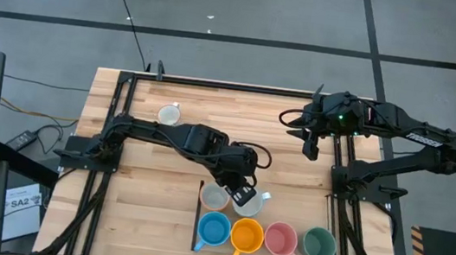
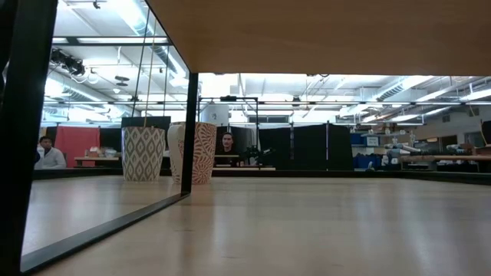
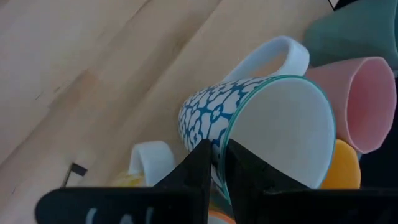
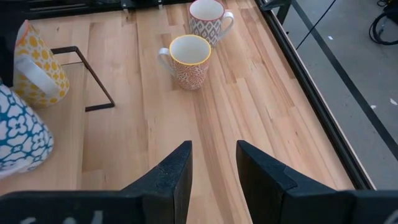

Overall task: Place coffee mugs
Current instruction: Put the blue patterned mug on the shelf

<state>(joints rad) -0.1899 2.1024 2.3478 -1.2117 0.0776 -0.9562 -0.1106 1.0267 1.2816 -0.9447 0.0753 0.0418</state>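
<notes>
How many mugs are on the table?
8. Blue mug, orange mug, pink mug, green mug in front; behind them yellow-patterned mug and blue-patterned mug, gripped by left gripper; farther off orange-patterned mug and diamond-patterned mug.

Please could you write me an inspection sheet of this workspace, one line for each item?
Surface: wooden table, mostly bare.
Job's things: blue mug, orange mug, pink mug and green mug in a row at the table's edge; cream mug behind the blue one; blue-patterned mug beside it; two mugs apart.
Clutter: black corner marker beside the mugs.
Grippers: left gripper shut on the blue-patterned mug's rim; right gripper open, empty, above the table.
Cables: black cable on the floor.
Surroundings: person far behind.
</notes>
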